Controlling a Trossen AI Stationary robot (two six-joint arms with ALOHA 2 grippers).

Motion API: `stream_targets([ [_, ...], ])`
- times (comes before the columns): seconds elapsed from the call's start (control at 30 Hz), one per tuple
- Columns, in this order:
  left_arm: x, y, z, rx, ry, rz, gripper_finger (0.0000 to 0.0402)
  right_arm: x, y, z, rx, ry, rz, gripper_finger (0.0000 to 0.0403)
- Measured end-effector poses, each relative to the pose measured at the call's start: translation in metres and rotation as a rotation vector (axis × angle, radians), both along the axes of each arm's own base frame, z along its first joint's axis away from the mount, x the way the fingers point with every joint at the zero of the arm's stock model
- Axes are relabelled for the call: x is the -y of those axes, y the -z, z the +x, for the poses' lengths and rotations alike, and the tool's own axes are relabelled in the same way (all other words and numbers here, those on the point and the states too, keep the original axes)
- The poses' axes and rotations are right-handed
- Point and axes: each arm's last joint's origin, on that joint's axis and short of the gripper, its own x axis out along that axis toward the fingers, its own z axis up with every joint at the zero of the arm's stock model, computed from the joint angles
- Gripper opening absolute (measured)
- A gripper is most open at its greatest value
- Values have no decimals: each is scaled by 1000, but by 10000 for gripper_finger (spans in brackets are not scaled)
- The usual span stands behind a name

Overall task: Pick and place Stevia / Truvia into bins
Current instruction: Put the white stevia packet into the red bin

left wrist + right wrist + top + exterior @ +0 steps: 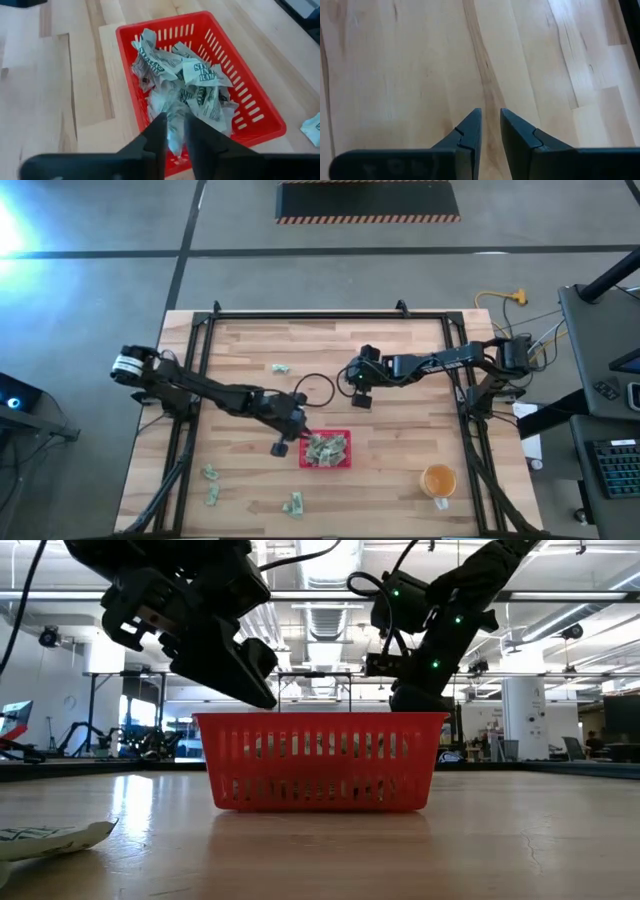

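Pale wooden counter (391, 346). Near centre, red tray (345, 463) heaped with Stevia sachets (192, 82); loose sachets (212, 485) at 7 o'clock. Left pincer (172, 137) above tray edge, slightly parted around one sachet. Right pincer (490, 132) at 1 o'clock, narrowly open, empty.

One red tray (326, 463) — four loose sachets (281, 368) — one cup (438, 479).

You see crinkled paper sachets (186, 82) heaped in a glossy slotted red plastic tray (250, 102) on the smooth, pale wood tabletop (410, 65).
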Motion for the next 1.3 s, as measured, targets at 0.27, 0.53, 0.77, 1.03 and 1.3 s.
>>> stream_targets([
  [0.27,-7,-9,-9,-5,-78,114,133,0,0,0,0,-1,2,60],
  [0.53,-48,-12,-38,-207,-491,595,139,-1,0,0,7,1,19,59],
  [0.77,-112,-3,-52,-345,-553,424,139,-1,0,1,14,1,21,59],
  [1.03,-170,12,-69,-417,-562,215,139,-1,0,1,19,7,27,61],
  [1.3,-182,34,-68,-496,-525,165,139,-1,0,1,16,-1,21,57],
])
